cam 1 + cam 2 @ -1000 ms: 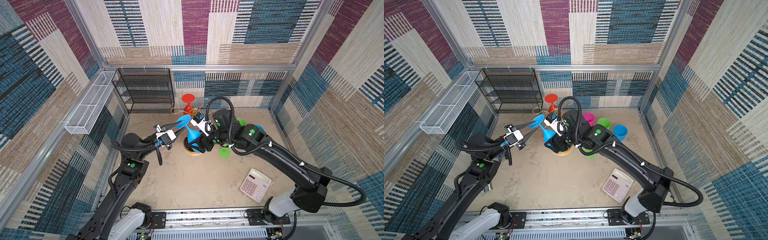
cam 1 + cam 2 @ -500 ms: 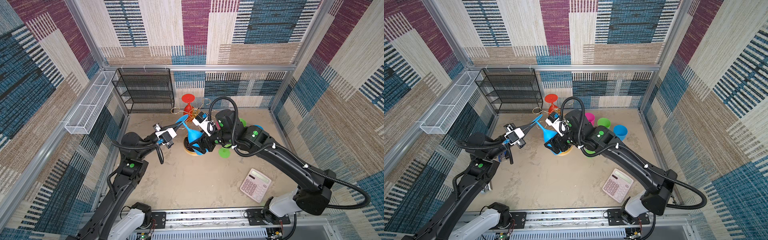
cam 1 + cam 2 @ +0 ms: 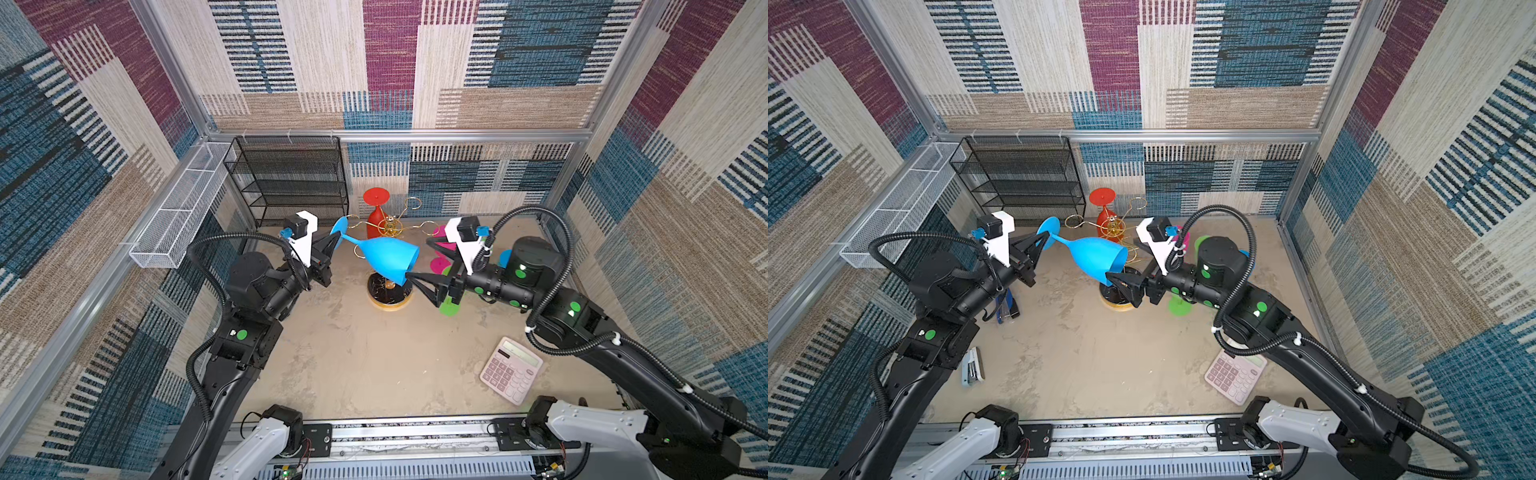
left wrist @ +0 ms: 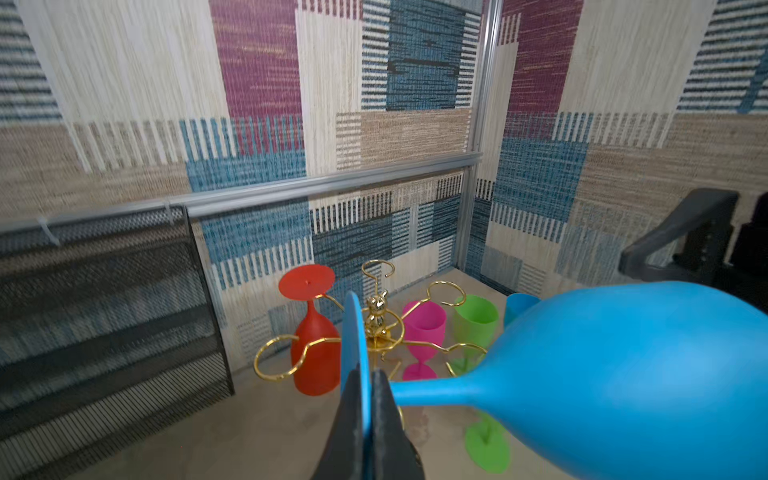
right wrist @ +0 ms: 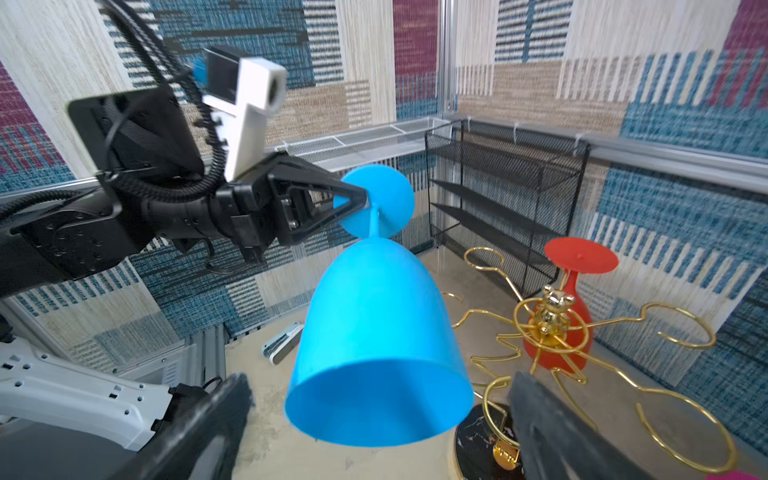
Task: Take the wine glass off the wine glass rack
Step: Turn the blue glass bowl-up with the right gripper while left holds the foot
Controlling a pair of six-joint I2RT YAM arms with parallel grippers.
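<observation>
Now the left gripper [image 3: 337,237] pinches the blue glass [image 3: 388,257] by its foot, bowl toward 4 o'clock, while the right gripper [image 3: 422,289] gapes wide at the rim.

Passage: bare floor [image 3: 365,365] lay open at front centre; obstacles were the wine glass rack [image 3: 390,226] mid-back, black mesh shelf [image 3: 291,178] back left, calculator [image 3: 511,370] front right.

A robotics lab test cell: an aluminium frame [image 3: 374,135] boxes in a sandy desk [image 3: 374,365], with walls of patchwork woven fabric [image 3: 519,50]. A black left arm [image 3: 232,365] and right arm [image 3: 623,357] mount on a front rail [image 3: 415,432], among staged props: mesh shelf unit [image 3: 291,178], calculator [image 3: 511,370].
</observation>
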